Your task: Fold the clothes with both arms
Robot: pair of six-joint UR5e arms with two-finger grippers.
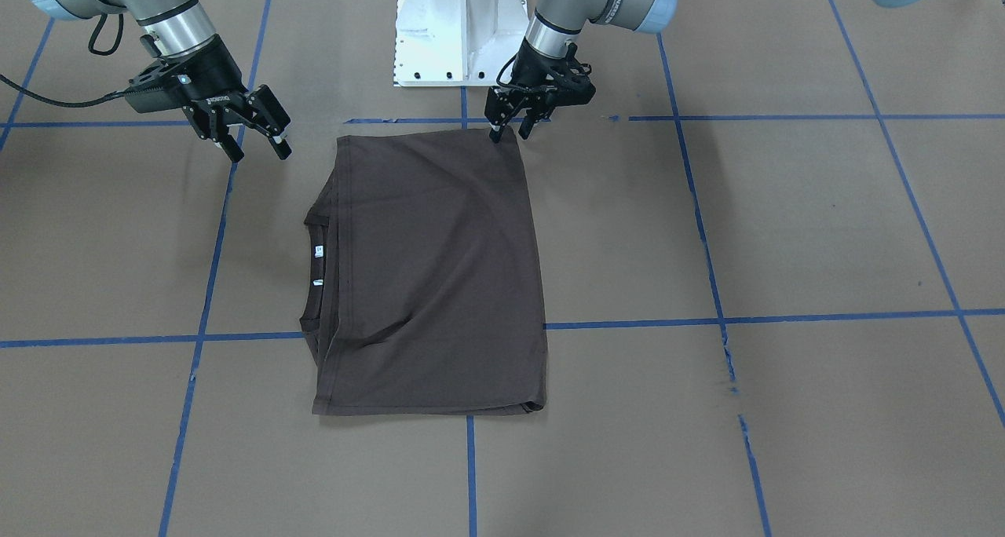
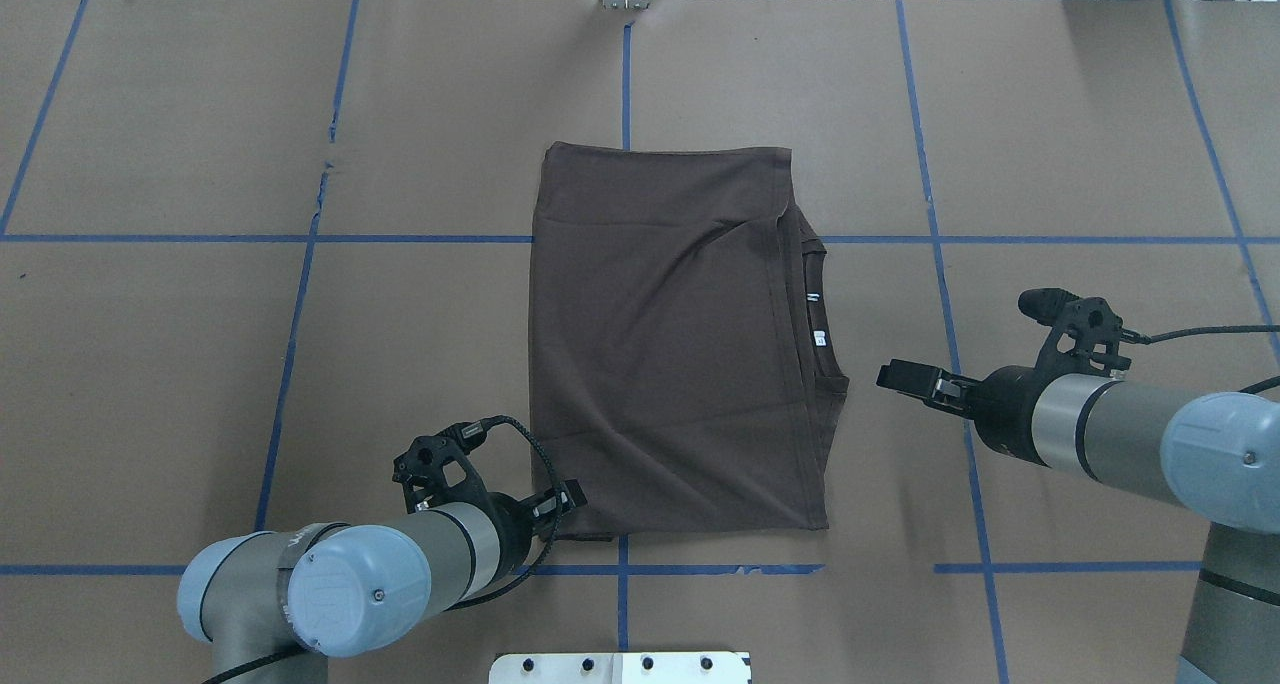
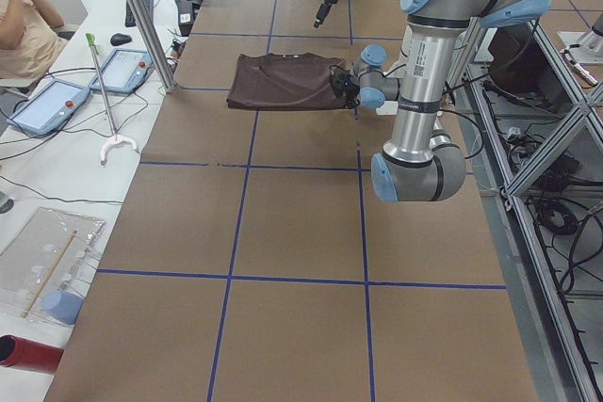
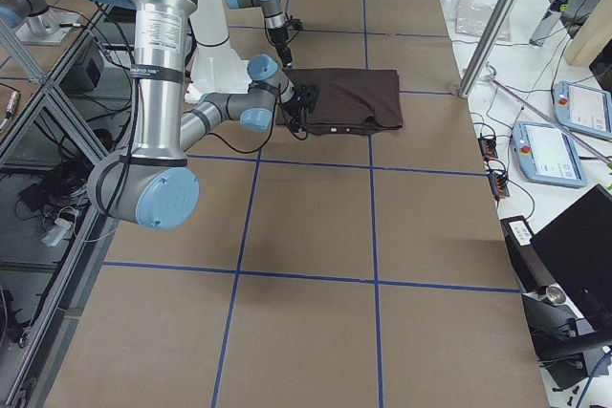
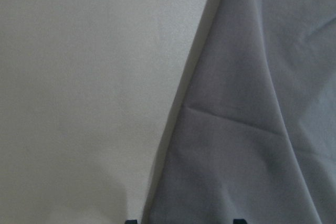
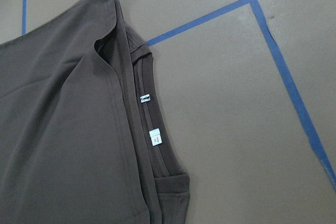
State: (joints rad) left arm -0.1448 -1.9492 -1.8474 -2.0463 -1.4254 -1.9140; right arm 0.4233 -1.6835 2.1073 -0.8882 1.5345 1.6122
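Observation:
The clothes are one dark brown T-shirt (image 1: 432, 270) (image 2: 670, 344), lying flat and folded into a rectangle in the middle of the table. Its collar and small white neck labels (image 6: 155, 137) (image 2: 820, 339) face the robot's right. My left gripper (image 1: 509, 133) (image 2: 568, 502) is open and low over the shirt's near corner. In the left wrist view the cloth edge (image 5: 173, 129) runs up between the fingertips (image 5: 239, 221). My right gripper (image 1: 259, 151) (image 2: 890, 376) is open with nothing in it. It hovers over bare table a short way off the collar side.
The white pedestal base (image 1: 459, 27) stands just behind the shirt's near edge. Blue tape lines (image 1: 707, 317) grid the brown table cover. A metal post (image 3: 141, 16), tablets (image 3: 122, 71) and a seated person (image 3: 24, 25) are beyond the far edge.

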